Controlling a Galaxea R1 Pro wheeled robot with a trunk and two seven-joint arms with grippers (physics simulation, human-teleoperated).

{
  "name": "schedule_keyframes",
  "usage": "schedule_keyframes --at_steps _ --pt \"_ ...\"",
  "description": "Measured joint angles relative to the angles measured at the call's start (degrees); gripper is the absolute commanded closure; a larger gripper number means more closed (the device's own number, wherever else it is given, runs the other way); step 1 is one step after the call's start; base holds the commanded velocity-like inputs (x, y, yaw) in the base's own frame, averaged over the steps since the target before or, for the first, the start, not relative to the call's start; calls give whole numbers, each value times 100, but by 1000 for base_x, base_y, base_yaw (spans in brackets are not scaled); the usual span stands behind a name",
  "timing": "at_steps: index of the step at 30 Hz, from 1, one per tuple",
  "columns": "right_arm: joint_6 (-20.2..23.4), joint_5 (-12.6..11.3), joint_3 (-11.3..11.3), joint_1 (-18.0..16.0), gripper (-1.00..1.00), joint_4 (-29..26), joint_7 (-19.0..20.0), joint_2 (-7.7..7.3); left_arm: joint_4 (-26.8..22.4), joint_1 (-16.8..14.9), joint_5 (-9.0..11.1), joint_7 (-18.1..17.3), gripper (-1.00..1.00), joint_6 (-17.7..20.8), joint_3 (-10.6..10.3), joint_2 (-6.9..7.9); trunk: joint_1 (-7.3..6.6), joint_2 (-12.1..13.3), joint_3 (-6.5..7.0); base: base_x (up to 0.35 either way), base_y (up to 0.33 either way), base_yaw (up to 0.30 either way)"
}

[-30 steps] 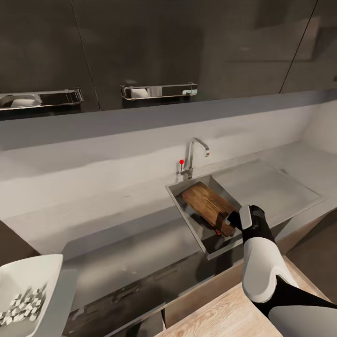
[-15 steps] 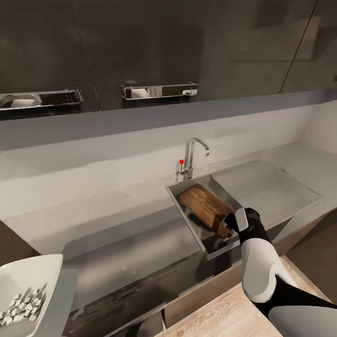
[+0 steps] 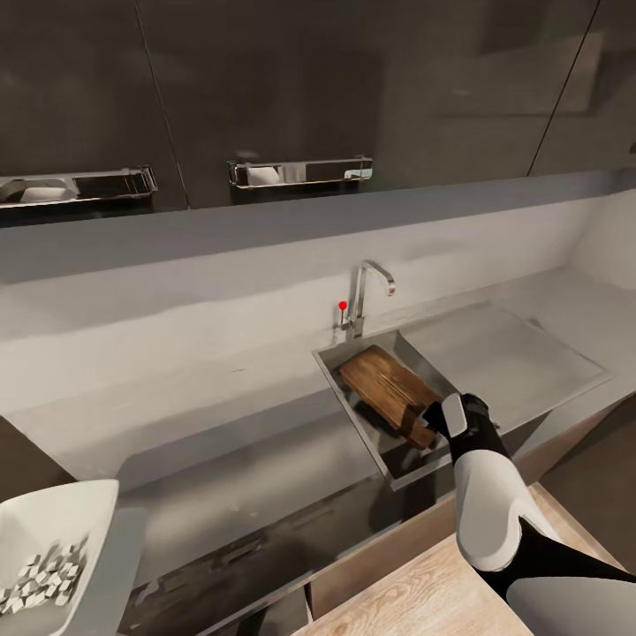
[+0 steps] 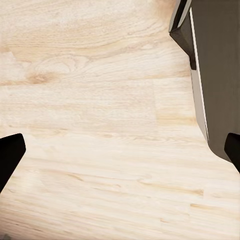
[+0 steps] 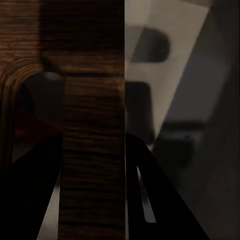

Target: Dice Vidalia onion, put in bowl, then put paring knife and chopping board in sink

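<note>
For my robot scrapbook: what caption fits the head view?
Right end effector lowers the chopping board into the sink.

chopping board [image 3: 389, 394] across most of sink [image 3: 340, 382]

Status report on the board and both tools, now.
Right tool shut on chopping board, board tilted inside sink. Left tool open over floor. Nothing blocking.

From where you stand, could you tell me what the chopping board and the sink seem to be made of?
The chopping board looks like dark brown wood with a matte finish: grain streaks run along it. The sink seems to be brushed stainless steel: grey, softly reflective walls and a thin bright rim, though a render leaves that open.
</note>
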Motion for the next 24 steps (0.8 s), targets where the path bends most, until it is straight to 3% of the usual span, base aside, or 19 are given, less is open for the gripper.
schedule_keyframes --at_steps 11,24 --pt "-301 5 -1 0 100 91 -275 0 0 0 0 0 -100 0 0 0 0 0 0 0 0 0" --pt "-349 -6 -1 1 100 168 -311 1 0 0 0 0 -100 0 0 0 0 0 -1 0 0 0"
